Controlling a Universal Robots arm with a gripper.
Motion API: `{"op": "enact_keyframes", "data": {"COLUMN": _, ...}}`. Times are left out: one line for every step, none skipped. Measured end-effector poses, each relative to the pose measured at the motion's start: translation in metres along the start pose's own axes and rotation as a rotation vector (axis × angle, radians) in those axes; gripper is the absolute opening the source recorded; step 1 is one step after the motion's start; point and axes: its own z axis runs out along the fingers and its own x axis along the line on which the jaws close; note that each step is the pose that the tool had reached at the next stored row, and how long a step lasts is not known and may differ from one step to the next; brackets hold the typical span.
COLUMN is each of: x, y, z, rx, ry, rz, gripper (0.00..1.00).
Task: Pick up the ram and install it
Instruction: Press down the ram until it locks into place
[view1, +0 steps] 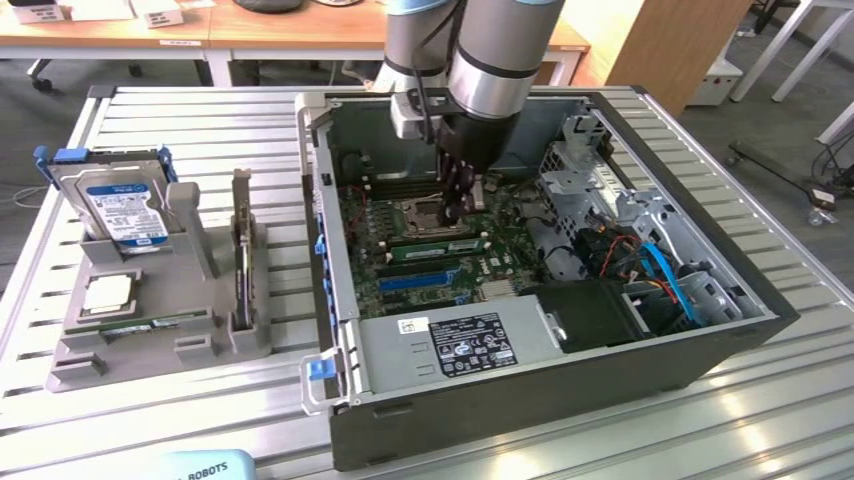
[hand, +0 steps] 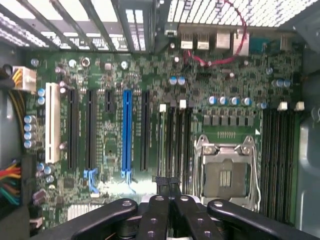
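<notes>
The arm is reaching down into the open computer case (view1: 534, 330), which is lying on its side on the slatted metal worktop (view1: 174, 420), toward the exterior view's right. The gripper (view1: 461, 205) is hanging just above the motherboard (view1: 441, 255), next to the bare processor socket (view1: 407, 215), with its fingers (hand: 170, 210) pressed together. In the wrist view the dark tip between those fingers is sitting right over one of the black memory slots (hand: 169, 145) beside the socket, and no stick is clamped there. In the exterior view, a green ram (view1: 430, 240) stick is lying in a slot on the board just beside the gripper's tip, nearer the case's front edge.

Toward the worktop's edge at the exterior view's left, a grey parts holder (view1: 160, 330) is standing. A second ram stick (view1: 243, 275) is standing on edge in its upright slot, well apart from the gripper. The hard drive (view1: 123, 205) with the blue label is leaning in the holder's back cradle, and the square silver processor (view1: 107, 292) is lying flat in front of it. Inside the case, a blue expansion slot (hand: 127, 130) is running across the board, and the power supply (view1: 461, 345) with its black label is filling the near corner.
</notes>
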Motion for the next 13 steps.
{"op": "enact_keyframes", "data": {"x": 0.0, "y": -0.0018, "z": -0.0001, "rx": 0.0, "ry": 0.0, "rz": 0.0, "gripper": 0.1}}
{"op": "enact_keyframes", "data": {"x": 0.0, "y": -0.0035, "z": -0.0001, "rx": 0.0, "ry": -0.0001, "rz": 0.0, "gripper": 0.1}}
{"op": "enact_keyframes", "data": {"x": 0.0, "y": -0.005, "z": -0.0001, "rx": 0.0, "ry": -0.0001, "rz": 0.0, "gripper": 0.1}}
{"op": "enact_keyframes", "data": {"x": 0.0, "y": -0.0064, "z": -0.0002, "rx": 0.0, "ry": -0.0001, "rz": 0.0, "gripper": 0.1}}
{"op": "enact_keyframes", "data": {"x": 0.0, "y": -0.0072, "z": -0.0002, "rx": 0.0, "ry": 0.0, "rz": 0.0, "gripper": 0.1}}
{"op": "enact_keyframes", "data": {"x": 0.0, "y": -0.0072, "z": -0.0002, "rx": 0.0, "ry": 0.0, "rz": 0.0, "gripper": 0.1}}
{"op": "enact_keyframes", "data": {"x": 0.0, "y": -0.0073, "z": -0.0002, "rx": 0.0, "ry": -0.0001, "rz": 0.0, "gripper": 0.1}}
{"op": "enact_keyframes", "data": {"x": 0.0, "y": -0.0073, "z": -0.0002, "rx": 0.0, "ry": -0.0001, "rz": 0.0, "gripper": 0.1}}
{"op": "enact_keyframes", "data": {"x": 0.0, "y": -0.0073, "z": -0.0002, "rx": 0.0, "ry": -0.0001, "rz": 0.0, "gripper": 0.1}}
{"op": "enact_keyframes", "data": {"x": 0.0, "y": -0.0073, "z": -0.0002, "rx": 0.0001, "ry": -0.0001, "rz": 0.0, "gripper": 0.1}}
{"op": "enact_keyframes", "data": {"x": 0.0, "y": -0.0073, "z": -0.0002, "rx": 0.0, "ry": -0.0001, "rz": 0.0, "gripper": 0.1}}
{"op": "enact_keyframes", "data": {"x": 0.0, "y": -0.0073, "z": -0.0002, "rx": 0.0, "ry": -0.0001, "rz": 0.0, "gripper": 0.1}}
{"op": "enact_keyframes", "data": {"x": 0.0, "y": -0.0073, "z": -0.0002, "rx": 0.0001, "ry": -0.0001, "rz": 0.0, "gripper": 0.1}}
